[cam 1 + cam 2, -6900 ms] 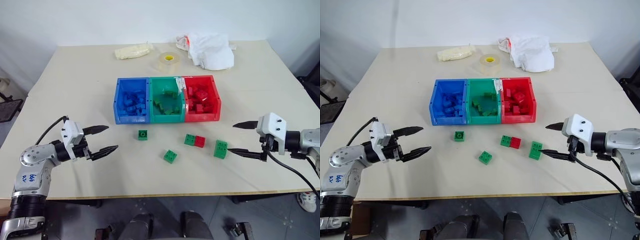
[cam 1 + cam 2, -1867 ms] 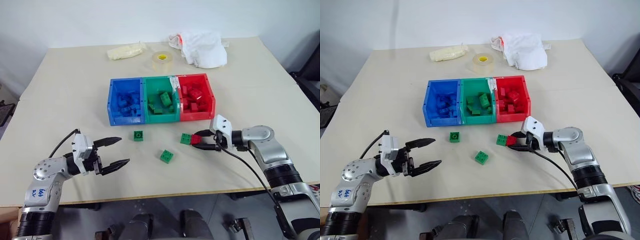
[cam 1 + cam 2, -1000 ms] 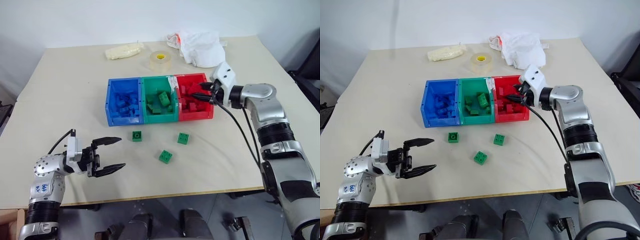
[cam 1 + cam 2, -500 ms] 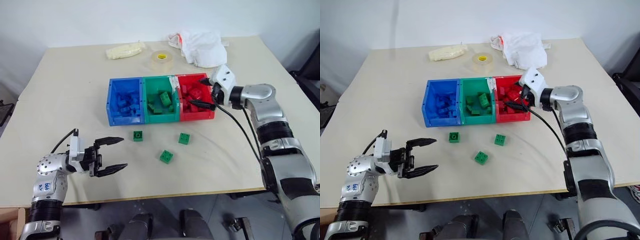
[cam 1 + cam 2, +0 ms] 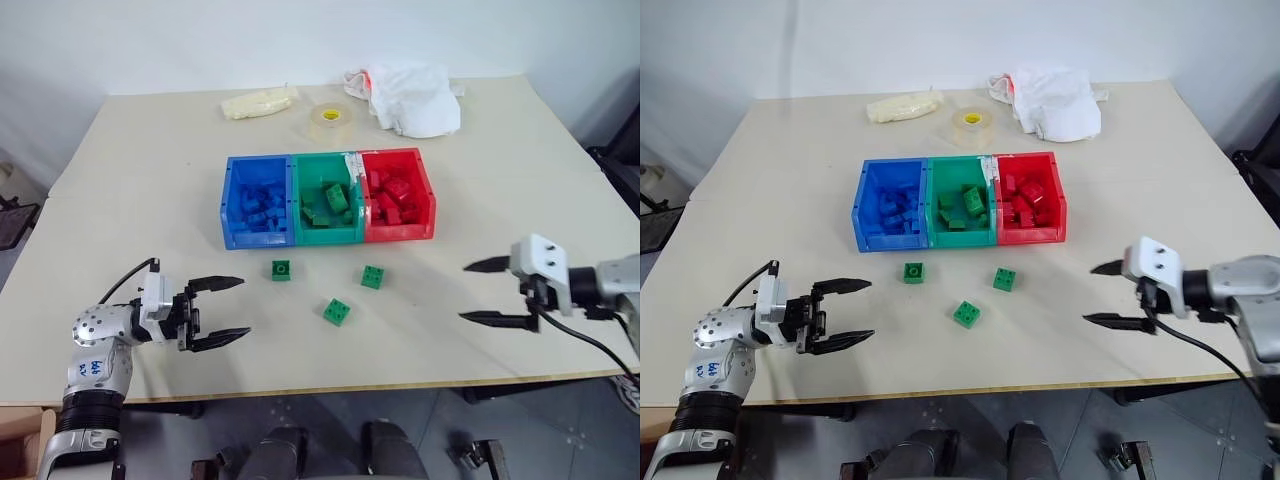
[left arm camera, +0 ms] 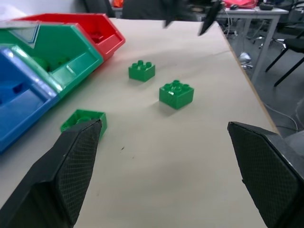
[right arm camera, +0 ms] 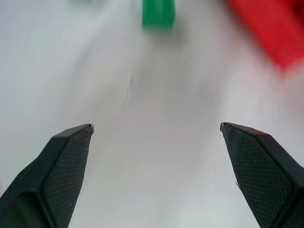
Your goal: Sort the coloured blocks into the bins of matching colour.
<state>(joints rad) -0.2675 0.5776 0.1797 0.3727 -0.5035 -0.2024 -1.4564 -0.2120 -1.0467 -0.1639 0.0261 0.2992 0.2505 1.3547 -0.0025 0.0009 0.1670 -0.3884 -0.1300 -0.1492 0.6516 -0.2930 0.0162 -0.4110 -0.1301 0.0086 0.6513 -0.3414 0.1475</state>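
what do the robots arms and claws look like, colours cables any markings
Both arms are silver-grey metal with black joints. Each claw, the left claw and the right claw, has two long, pointed black fingers with a fine mesh-textured inner face, mounted under a white block. A thin black cable loops from each wrist. The left arm carries blue handwritten marks on its silver housing.

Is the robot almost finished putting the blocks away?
Nearly. The blue bin, green bin and red bin already hold blocks of their own colours. Nothing is in hand: the left gripper and right gripper are both open and empty. Three green blocks are still on the table, waiting for the green bin.
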